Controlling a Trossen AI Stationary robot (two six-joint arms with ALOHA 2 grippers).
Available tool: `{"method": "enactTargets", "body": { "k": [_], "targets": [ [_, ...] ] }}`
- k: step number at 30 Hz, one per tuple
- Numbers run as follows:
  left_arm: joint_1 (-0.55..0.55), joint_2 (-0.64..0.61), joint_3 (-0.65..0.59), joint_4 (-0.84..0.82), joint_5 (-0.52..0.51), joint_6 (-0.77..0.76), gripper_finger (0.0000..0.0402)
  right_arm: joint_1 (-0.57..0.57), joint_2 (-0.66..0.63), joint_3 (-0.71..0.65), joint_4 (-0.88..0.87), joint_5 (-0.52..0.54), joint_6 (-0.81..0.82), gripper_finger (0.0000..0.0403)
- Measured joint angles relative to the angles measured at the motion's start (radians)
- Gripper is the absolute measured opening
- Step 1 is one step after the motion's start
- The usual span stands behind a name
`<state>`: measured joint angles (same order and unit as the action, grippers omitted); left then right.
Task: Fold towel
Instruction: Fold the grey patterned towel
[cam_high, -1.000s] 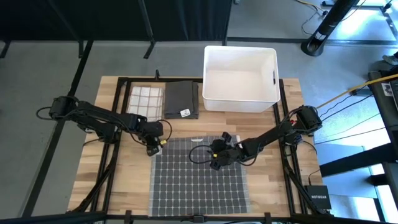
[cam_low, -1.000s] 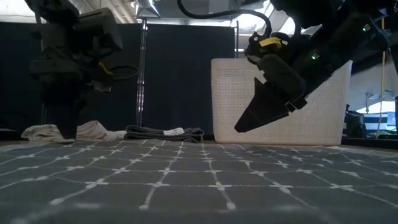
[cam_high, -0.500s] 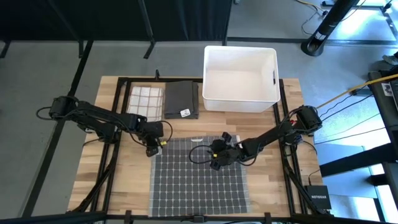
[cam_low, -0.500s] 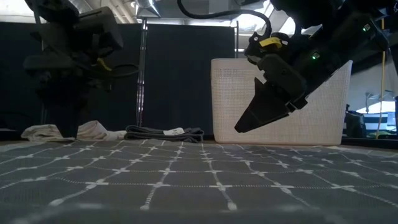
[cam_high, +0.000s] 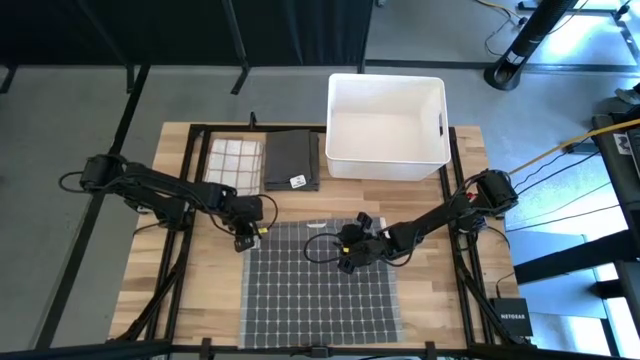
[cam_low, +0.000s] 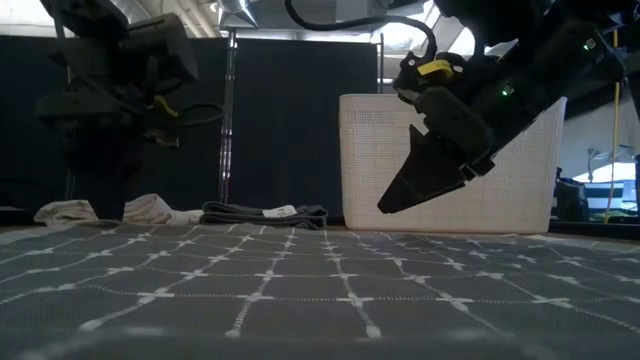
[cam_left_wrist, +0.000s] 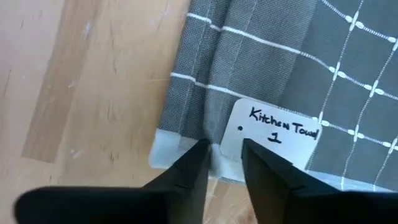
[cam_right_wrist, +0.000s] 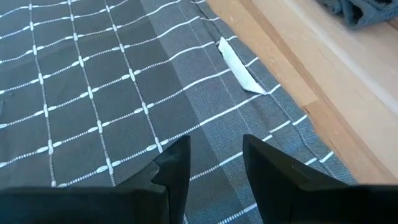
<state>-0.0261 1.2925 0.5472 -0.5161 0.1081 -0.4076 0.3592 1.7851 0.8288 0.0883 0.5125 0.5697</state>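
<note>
A grey towel (cam_high: 320, 285) with a white grid lies spread flat on the wooden table. Its far left corner carries a white label (cam_left_wrist: 277, 134) reading "Kitchen Towel 1". My left gripper (cam_high: 245, 240) points steeply down at that corner. Its fingers stand a narrow gap apart (cam_left_wrist: 224, 155), on either side of the corner's hem. My right gripper (cam_high: 348, 258) is open and hangs slanting over the towel near the towel's far edge, clear of the cloth (cam_low: 385, 205). A white tag (cam_right_wrist: 239, 59) lies at the towel's edge ahead of it. My left gripper comes from above, pointing down, and sets its fingertips (cam_left_wrist: 196, 155) on the towel's far left corner (cam_left_wrist: 186, 140), beside the label. The hem and a strip of white edge lie in the narrow gap between the two fingers. The towel lies flat on the table.
A white bin (cam_high: 387, 125) stands at the far side of the table. Beside it, toward the left, lie a folded dark cloth (cam_high: 292, 160) and a white checked cloth (cam_high: 233, 160). Bare wood shows left of the towel (cam_high: 200, 290).
</note>
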Motion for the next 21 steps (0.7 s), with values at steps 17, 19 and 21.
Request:
{"method": "enactTargets", "body": {
  "k": [17,19,21],
  "targets": [
    [-0.007,-0.020,0.019,-0.013,-0.021,0.026,0.0009,0.001,-0.089,0.094,-0.339,-0.017,-0.048,0.0149],
    [-0.016,-0.052,0.032,-0.035,-0.040,0.026,0.0010,0.001,-0.117,0.131,-0.485,-0.031,-0.039,0.0149],
    [-0.027,-0.086,0.039,-0.061,-0.064,0.022,0.0007,0.001,-0.146,0.167,-0.630,-0.035,-0.038,0.0149]
  ]
}}
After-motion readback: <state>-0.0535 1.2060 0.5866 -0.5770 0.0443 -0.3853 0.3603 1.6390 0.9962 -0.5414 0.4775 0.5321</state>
